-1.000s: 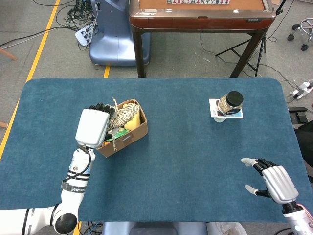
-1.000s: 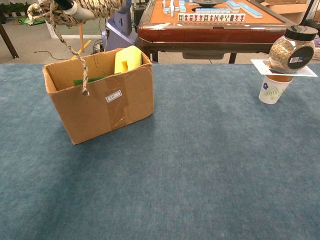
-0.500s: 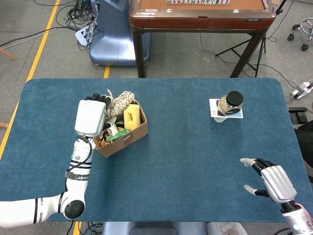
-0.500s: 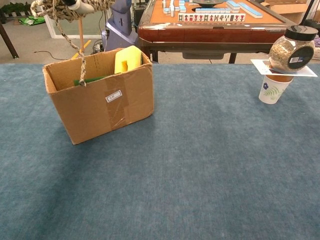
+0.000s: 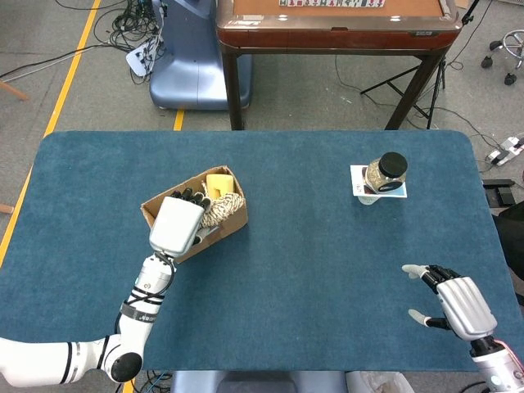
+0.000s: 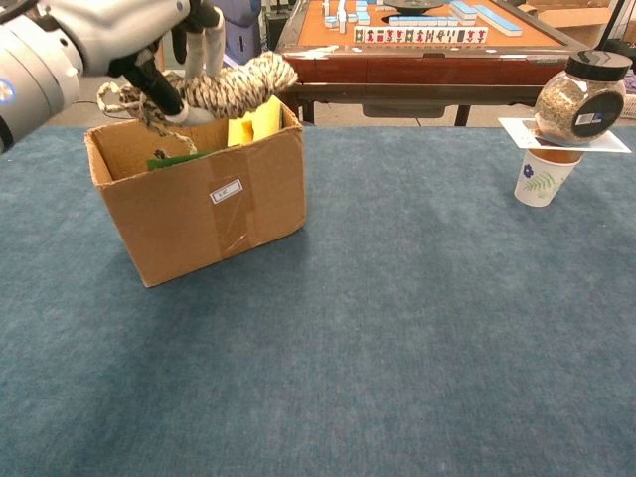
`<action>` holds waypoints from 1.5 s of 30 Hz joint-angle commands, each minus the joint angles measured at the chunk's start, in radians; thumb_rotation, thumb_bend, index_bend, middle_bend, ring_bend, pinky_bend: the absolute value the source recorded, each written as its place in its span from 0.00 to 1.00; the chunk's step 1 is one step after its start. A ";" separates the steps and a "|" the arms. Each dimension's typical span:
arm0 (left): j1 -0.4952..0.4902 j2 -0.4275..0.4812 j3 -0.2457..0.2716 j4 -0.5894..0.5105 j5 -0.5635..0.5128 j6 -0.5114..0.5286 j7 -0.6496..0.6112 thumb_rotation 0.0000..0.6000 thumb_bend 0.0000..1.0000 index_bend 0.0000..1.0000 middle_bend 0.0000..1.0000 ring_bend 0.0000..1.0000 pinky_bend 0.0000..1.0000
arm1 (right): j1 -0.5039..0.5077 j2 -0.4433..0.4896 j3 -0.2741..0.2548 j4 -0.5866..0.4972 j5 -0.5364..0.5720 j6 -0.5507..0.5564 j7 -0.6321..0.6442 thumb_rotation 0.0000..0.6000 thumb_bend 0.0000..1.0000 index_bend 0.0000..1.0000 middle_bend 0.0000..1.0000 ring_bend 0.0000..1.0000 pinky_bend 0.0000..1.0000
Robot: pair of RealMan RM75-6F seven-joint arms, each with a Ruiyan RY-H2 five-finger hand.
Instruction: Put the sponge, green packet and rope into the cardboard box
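The cardboard box [image 5: 232,221] [image 6: 214,209] sits left of centre on the blue table. My left hand [image 5: 178,224] [image 6: 129,35] holds the coiled rope [image 5: 223,207] [image 6: 231,86] just above the box's open top, with a loose end hanging inside. The yellow sponge [image 5: 217,183] [image 6: 255,122] stands upright in the box at its far side. A green packet [image 6: 169,159] lies inside near the front wall. My right hand [image 5: 458,301] hovers open near the table's front right, holding nothing.
A jar [image 5: 386,173] [image 6: 581,96] stands on a card atop a paper cup [image 6: 544,176] at the back right. A wooden mahjong table [image 5: 336,29] and a blue machine base [image 5: 184,70] stand beyond the far edge.
My left hand has come down and toward the box with the rope, which now sits at the box's opening instead of high above it. The right hand is still.
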 commanded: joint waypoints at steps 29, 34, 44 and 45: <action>0.152 0.176 0.198 -0.345 -0.022 0.218 0.194 1.00 0.23 0.14 0.24 0.18 0.44 | 0.001 -0.006 0.004 -0.001 0.012 -0.006 -0.015 1.00 0.01 0.29 0.38 0.33 0.45; 0.245 0.228 0.292 -0.307 0.170 0.250 0.020 1.00 0.24 0.22 0.24 0.19 0.44 | -0.001 -0.010 0.008 -0.002 0.017 -0.003 -0.021 1.00 0.01 0.29 0.38 0.33 0.45; 0.410 0.257 0.469 -0.158 0.442 0.274 -0.184 1.00 0.23 0.32 0.24 0.21 0.39 | 0.008 -0.034 0.028 0.019 0.057 -0.024 -0.033 1.00 0.01 0.29 0.38 0.33 0.45; 0.423 0.258 0.480 -0.149 0.447 0.270 -0.188 1.00 0.24 0.32 0.24 0.21 0.38 | 0.009 -0.037 0.030 0.020 0.061 -0.027 -0.037 1.00 0.01 0.29 0.38 0.33 0.45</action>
